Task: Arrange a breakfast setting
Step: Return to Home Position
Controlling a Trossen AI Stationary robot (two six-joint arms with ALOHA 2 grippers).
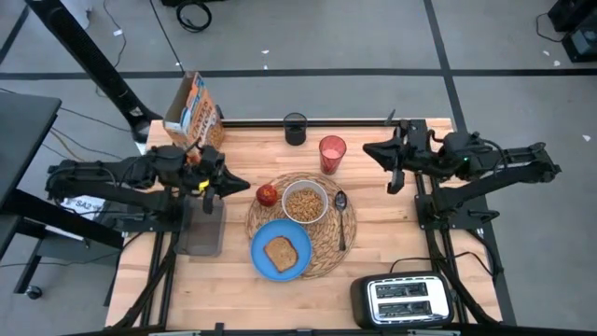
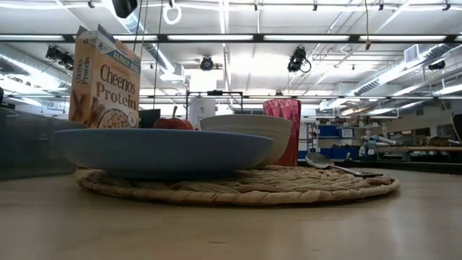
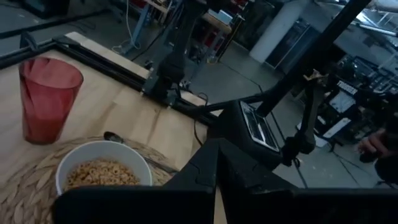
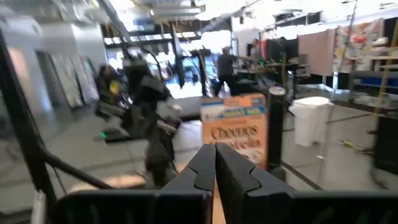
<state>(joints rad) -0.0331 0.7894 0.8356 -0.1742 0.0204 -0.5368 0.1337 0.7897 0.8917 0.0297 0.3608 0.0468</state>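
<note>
Left gripper, fingers pressed together and empty, hovers just left of the woven placemat. The right gripper, also closed on nothing, hangs beyond its right edge. On the placemat sit toast on the blue plate, a cereal-filled white bowl, an apple and a spoon. The red cup stands just behind. The setting looks complete; only parking the arms appears left.

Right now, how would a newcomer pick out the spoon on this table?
Start at the round woven placemat in the middle of the table. The spoon lies on its right edge, beside the white bowl of cereal. It is the only thin, shiny metal thing on the mat.
</note>
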